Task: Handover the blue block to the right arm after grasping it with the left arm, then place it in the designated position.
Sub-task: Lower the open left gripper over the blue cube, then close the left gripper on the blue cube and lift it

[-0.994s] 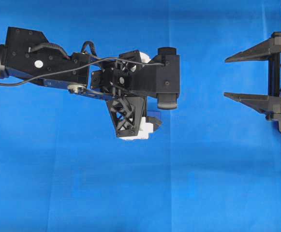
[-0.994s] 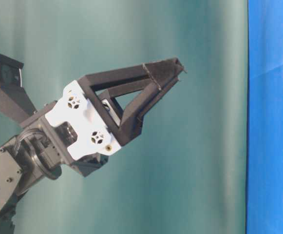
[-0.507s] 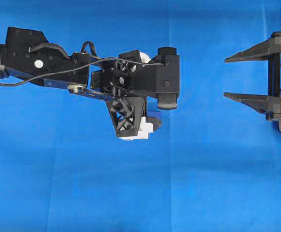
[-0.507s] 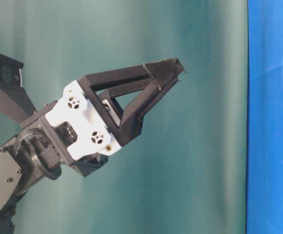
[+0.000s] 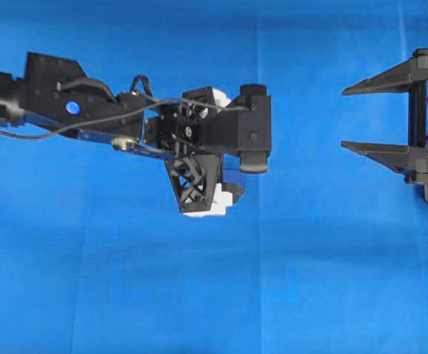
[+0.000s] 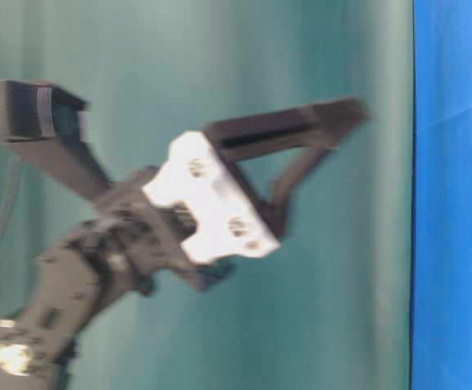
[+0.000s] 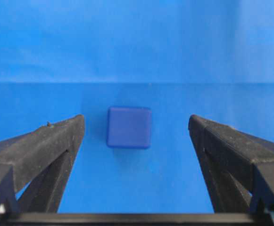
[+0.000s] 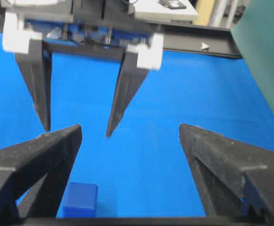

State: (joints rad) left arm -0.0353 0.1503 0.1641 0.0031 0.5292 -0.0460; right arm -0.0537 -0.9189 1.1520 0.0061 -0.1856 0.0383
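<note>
My left jaws (image 7: 137, 129) stood wide, with nothing between the pads, and the blue block (image 7: 129, 127) sat on the cloth in the middle of that view, framed by the two fingers (image 7: 47, 146) but touched by neither. From the right wrist view the same block (image 8: 80, 200) lay at the bottom left of the frame, with the white-bracketed left jaws (image 8: 78, 132) pointing down above and beyond it, their tips not yet level with it.

What had just changed: over the last second the left arm (image 5: 66, 110) had tipped forward and down. In the overhead view its links had shifted toward the right of the frame, and the table-level view showed the left jaws (image 6: 333, 118) smeared with motion where they had been sharp before. I took that as the descent onto the block having begun, with the grasp itself not yet made.

The right jaws (image 5: 353, 118) waited wide at the right edge of the overhead frame, unmoved, well apart from the left arm. The blue cloth (image 5: 309, 280) on the desk showed no marked spot that I could pick out for the final placing.
</note>
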